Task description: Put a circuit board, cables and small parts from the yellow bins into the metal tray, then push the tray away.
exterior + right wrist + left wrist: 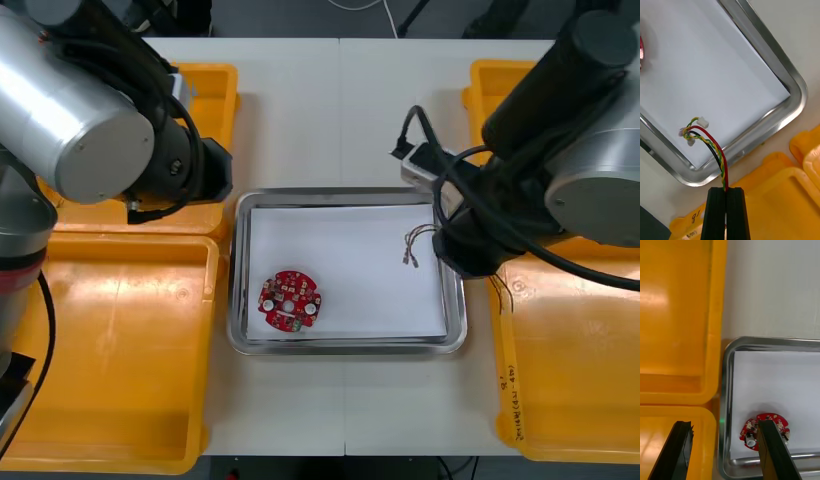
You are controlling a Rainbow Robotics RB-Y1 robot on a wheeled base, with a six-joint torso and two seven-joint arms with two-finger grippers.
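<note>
Front view: the metal tray (pixel 340 193), white inside, sits on the tabletop (pixel 300 110); 1 round red circuit board (pixel 289 300) lies by its near-left corner. Right wrist view: the right hand (pixel 725 189) grips a cable (pixel 720 157) of red, black and twisted yellow-green wires, white plugs inside the tray's right edge. Left wrist view: the left hand (pixel 725 423) is released over the tray's left rim.

Left arm (pixel 70 110): silver link entering from the upper left of the front frame; black wrist (pixel 190 165) ends at left centre.
Left end effector (pixel 725 425): two black fingers (pixel 683 442) standing wide apart, nothing between them.
Right arm (pixel 590 120): enters from the upper right, reaching toward frame centre.
Right end effector (pixel 726 192): fingers pressed nearly together, pinching a cable (pixel 723 165).
</note>
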